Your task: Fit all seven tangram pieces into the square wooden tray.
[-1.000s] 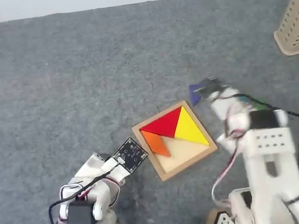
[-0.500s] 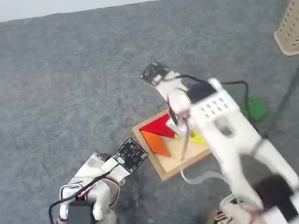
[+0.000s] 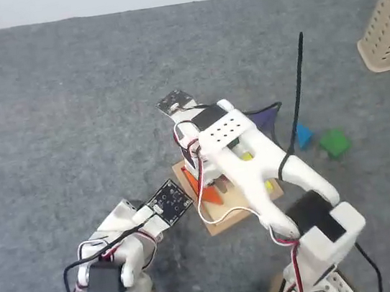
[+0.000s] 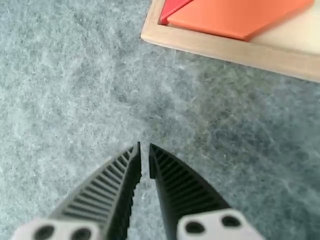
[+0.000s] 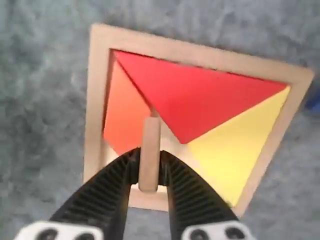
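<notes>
In the right wrist view my right gripper (image 5: 149,152) is shut on a thin tangram piece (image 5: 150,140), seen edge-on with a wood-coloured edge, just above the square wooden tray (image 5: 98,95). A red triangle (image 5: 195,102), a yellow triangle (image 5: 235,155) and an orange piece (image 5: 125,117) lie in the tray. From above, the right arm (image 3: 234,140) covers most of the tray (image 3: 224,222). My left gripper (image 4: 145,146) is shut on nothing, low over the carpet near the tray's corner (image 4: 225,50).
A purple piece (image 3: 267,115), a blue piece (image 3: 302,136) and a green piece (image 3: 335,142) lie on the grey carpet right of the tray. A beige perforated basket (image 3: 389,24) stands at the far right. A black cable (image 3: 297,95) rises behind the right arm.
The right arm has swung left from beside the tray's right corner to over the tray. The left arm has not moved.
</notes>
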Available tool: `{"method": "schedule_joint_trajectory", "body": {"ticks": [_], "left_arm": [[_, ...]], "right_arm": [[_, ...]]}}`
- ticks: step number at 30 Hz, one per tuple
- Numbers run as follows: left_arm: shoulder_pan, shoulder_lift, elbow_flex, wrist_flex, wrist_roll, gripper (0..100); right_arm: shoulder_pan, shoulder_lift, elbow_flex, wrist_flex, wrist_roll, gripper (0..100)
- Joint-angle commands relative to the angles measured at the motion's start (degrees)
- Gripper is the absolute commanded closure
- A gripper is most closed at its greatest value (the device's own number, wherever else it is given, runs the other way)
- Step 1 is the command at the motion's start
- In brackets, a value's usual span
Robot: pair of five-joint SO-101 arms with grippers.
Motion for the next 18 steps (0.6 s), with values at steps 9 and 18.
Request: {"method": "schedule_joint_trajectory", "body": {"ticks": [9,18], "left_arm": [[-0.09,-0.97,-0.57,0.26,-0.62,97],[-0.09,-0.97,-0.57,0.26,-0.62,97]], "right_arm": [[-1.1,1.36,-3.6,0.92,-9.58,99.3],[-4.62,1.27,-3.69,0.66,-4.84,99.1]]}}
